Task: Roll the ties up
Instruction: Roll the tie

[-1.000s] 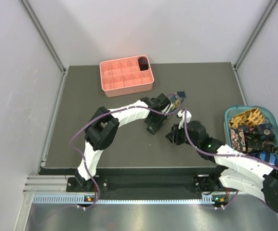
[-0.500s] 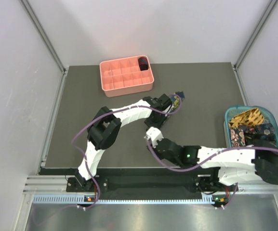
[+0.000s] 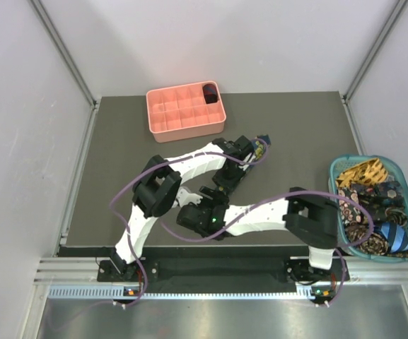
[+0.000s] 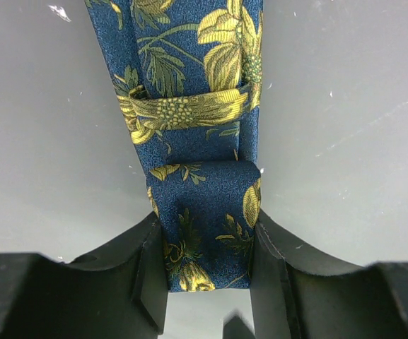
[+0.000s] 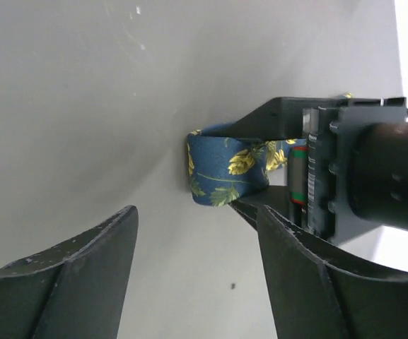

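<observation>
A navy tie with yellow flowers (image 4: 189, 78) lies on the grey table and runs away from my left gripper (image 4: 207, 240), which is shut on its folded-over end. In the top view only a short bit of this tie (image 3: 262, 143) shows past the left gripper (image 3: 229, 175). My right gripper (image 5: 196, 247) is open and empty, low over the table, pointing at the tie's rolled end (image 5: 225, 169) a short way ahead. From above, the right gripper (image 3: 214, 199) sits just in front of the left one. Several more ties (image 3: 373, 198) are heaped in the teal basket.
The teal basket (image 3: 345, 164) stands at the table's right edge. A salmon-pink grid tray (image 3: 186, 111) sits at the back, with a dark coil (image 3: 209, 92) in its far right compartment. The right arm (image 3: 260, 215) stretches leftward across the table's front.
The right arm has swung from right of centre to about the centre, and its jaws have opened wider. The left gripper has kept its hold on the navy tie.
</observation>
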Robot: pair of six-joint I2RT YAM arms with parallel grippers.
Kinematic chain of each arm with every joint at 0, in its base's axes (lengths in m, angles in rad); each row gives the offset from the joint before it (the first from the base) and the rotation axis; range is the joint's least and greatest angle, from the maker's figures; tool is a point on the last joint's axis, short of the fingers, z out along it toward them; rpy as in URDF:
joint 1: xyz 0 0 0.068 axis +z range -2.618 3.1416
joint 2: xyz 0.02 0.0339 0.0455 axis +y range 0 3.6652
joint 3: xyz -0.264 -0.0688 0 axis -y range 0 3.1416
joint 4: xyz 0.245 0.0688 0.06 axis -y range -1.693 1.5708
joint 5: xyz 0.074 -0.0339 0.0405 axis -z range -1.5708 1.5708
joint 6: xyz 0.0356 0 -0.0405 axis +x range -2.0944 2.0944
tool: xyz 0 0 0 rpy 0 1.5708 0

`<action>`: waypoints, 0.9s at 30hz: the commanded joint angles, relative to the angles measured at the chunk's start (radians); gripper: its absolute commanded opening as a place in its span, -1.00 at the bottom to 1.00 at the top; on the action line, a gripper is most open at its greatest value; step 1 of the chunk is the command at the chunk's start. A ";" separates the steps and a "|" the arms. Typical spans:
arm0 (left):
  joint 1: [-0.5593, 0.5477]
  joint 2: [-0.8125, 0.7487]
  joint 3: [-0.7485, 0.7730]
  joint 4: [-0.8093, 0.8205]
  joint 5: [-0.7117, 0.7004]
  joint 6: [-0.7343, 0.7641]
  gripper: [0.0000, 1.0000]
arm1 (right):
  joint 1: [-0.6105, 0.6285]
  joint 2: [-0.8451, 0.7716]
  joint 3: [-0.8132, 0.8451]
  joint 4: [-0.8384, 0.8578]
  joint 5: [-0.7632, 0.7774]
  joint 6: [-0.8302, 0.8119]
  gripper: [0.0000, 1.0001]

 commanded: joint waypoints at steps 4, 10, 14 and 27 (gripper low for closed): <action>-0.008 0.113 -0.002 -0.267 0.059 -0.005 -0.46 | -0.024 0.137 0.129 -0.119 0.159 -0.048 0.42; -0.006 0.139 0.032 -0.284 0.055 -0.005 -0.45 | -0.062 0.232 0.166 -0.119 0.181 -0.073 0.45; 0.000 0.162 0.059 -0.300 0.051 -0.008 -0.44 | -0.093 0.278 0.179 -0.118 0.173 -0.090 0.47; 0.003 0.203 0.105 -0.315 0.062 0.001 -0.39 | -0.220 0.330 0.188 -0.174 0.028 -0.071 0.12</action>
